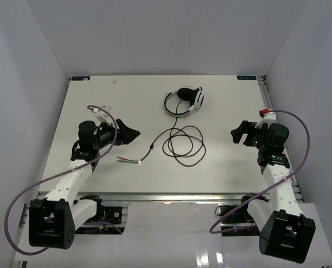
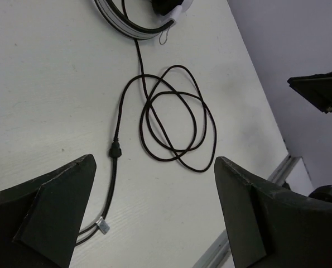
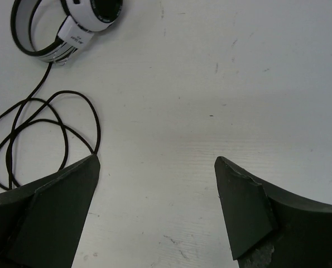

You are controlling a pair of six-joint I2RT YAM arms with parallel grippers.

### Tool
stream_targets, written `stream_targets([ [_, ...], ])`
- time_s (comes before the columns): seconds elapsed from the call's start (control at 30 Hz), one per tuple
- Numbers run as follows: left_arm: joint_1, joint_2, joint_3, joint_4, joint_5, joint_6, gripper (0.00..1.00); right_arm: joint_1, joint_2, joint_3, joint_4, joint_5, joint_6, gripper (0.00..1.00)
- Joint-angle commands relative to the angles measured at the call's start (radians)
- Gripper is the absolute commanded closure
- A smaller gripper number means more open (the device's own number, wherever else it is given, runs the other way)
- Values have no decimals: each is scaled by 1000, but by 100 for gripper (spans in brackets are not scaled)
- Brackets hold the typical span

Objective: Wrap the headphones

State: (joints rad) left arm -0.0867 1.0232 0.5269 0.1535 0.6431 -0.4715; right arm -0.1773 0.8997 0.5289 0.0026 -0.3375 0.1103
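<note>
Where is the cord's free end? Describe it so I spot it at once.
On the white table, the headphones lie near the far edge, and their thin black cord loops at mid-table. Past a black joint it runs toward the left pincer and ends in the plugs. They are the only coloured tips here, pink and green.

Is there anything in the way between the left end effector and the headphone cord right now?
Nothing visible does. Only bare table lies between the open left end effector and the loose black cord of the headphones, whose loops and plug end lie just ahead of it, untouched.
</note>
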Motion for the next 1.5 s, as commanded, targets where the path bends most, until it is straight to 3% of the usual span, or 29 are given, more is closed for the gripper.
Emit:
stream_targets([
  [0.0,-66,97,98,-4,-33,-220,2,-4,5,12,10,-257,-219,10],
  [0.07,-164,153,184,-94,-177,-232,2,3,7,16,-73,-411,-406,10],
  [0.27,-351,499,614,-556,-539,-282,7,34,75,97,-299,-514,-676,10],
  [0.37,-384,651,770,-670,-623,-334,15,35,87,107,-322,-526,-674,10],
  [0.57,-458,932,1082,-788,-763,-442,18,38,69,105,-311,-503,-664,10],
  [0.83,-469,1232,1477,-897,-825,-523,23,39,61,105,-309,-491,-661,10],
  [1.27,-465,1396,1600,-927,-896,-573,38,46,58,106,-312,-480,-663,10],
  [1.47,-457,1439,1626,-922,-910,-582,53,47,58,105,-307,-466,-661,10],
])
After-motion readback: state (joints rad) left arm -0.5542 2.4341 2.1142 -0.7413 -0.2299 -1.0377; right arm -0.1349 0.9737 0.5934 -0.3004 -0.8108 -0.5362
